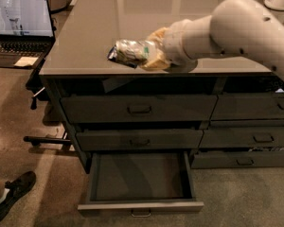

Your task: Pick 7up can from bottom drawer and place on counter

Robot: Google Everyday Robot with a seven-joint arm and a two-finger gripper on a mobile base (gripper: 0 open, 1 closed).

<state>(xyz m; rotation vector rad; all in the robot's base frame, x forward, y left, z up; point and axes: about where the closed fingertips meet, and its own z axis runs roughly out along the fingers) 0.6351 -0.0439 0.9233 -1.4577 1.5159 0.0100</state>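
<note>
End effector (150,56) with can (130,51) over counter (80,30)

No readable text, even on 7up can (130,51) in gripper fingers (157,60) over counter (85,32)

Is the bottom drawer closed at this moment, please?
No, the bottom drawer is pulled out, while the gripper holds the 7up can over the counter.
</note>
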